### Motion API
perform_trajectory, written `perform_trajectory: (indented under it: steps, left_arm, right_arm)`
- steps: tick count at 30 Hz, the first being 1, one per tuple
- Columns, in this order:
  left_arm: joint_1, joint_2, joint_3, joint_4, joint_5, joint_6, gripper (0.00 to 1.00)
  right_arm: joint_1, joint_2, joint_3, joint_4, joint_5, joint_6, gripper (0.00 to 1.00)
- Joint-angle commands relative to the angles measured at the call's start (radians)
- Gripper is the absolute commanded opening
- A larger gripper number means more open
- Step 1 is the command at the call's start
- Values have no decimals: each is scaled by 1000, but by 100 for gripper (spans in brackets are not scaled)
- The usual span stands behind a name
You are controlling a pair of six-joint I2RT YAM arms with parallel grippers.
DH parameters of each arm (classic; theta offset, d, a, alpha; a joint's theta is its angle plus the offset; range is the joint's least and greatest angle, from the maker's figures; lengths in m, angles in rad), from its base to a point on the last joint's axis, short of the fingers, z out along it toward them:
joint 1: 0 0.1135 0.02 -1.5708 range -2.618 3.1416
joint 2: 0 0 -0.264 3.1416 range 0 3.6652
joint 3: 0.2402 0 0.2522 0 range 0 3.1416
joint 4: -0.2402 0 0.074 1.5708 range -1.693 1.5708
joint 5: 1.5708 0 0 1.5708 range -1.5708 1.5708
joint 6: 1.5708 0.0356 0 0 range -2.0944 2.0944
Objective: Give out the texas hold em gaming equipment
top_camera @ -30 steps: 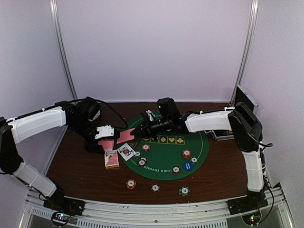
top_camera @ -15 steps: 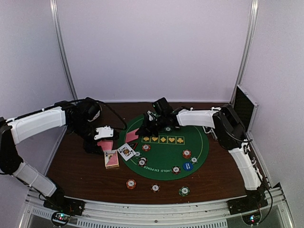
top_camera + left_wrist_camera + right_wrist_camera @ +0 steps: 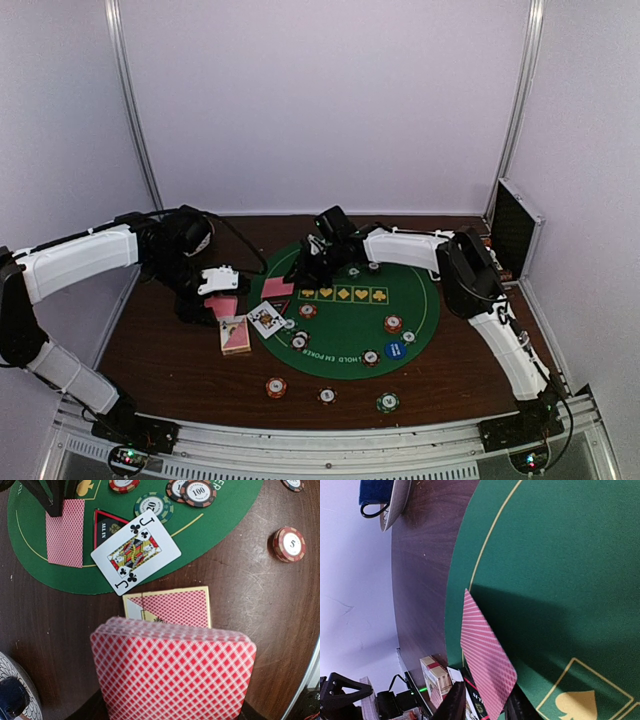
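My left gripper (image 3: 219, 292) is shut on a deck of pink-red-backed cards (image 3: 172, 675), held over the wood left of the green mat (image 3: 415, 290); the deck hides its fingers. My right gripper (image 3: 300, 272) is down at the mat's left edge. One face-down card (image 3: 277, 287) lies there, its end between the parted fingers (image 3: 456, 702), with a gap on one side. A face-up jack of clubs (image 3: 136, 551) lies beside a red triangle (image 3: 106, 527). Striped chips (image 3: 393, 323) and a blue disc (image 3: 395, 350) sit on the mat.
A card box (image 3: 167, 606) lies on the wood under the deck. Three chips (image 3: 327, 395) sit off the mat near the front edge. A dark blue cup on a patterned plate (image 3: 382, 495) stands at far left. The chip case (image 3: 512, 228) stands at the right wall.
The right gripper swung left and down, bringing the face-down card to the mat's left edge, and its jaws have parted. The left arm and deck have not moved.
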Motion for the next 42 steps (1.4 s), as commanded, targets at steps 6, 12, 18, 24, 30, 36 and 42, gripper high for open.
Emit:
perform_trajectory:
  steps: [6, 12, 18, 24, 30, 36, 42]
  left_arm:
    - [5, -23, 13, -3, 10, 3, 41]
    - [5, -22, 10, -12, -4, -1, 41]
    - [5, -28, 13, -16, 2, -6, 41]
    - [5, -31, 17, -23, 0, -6, 41]
    - [6, -33, 17, -22, 4, -6, 41]
    - [6, -34, 17, -23, 4, -6, 41]
    - [5, -36, 18, -23, 6, -6, 41]
  right_arm:
    - [-8, -80, -13, -126, 89, -113, 56]
    - [0, -201, -155, -102, 122, -146, 60]
    - [50, -250, -222, -87, 100, -166, 51]
    - [107, -184, -151, -155, 56, -200, 49]
    - [130, -146, -148, -158, 38, -204, 46]
    - [141, -116, -134, -180, 20, -215, 40]
    - [144, -100, -126, -181, 13, -216, 40]
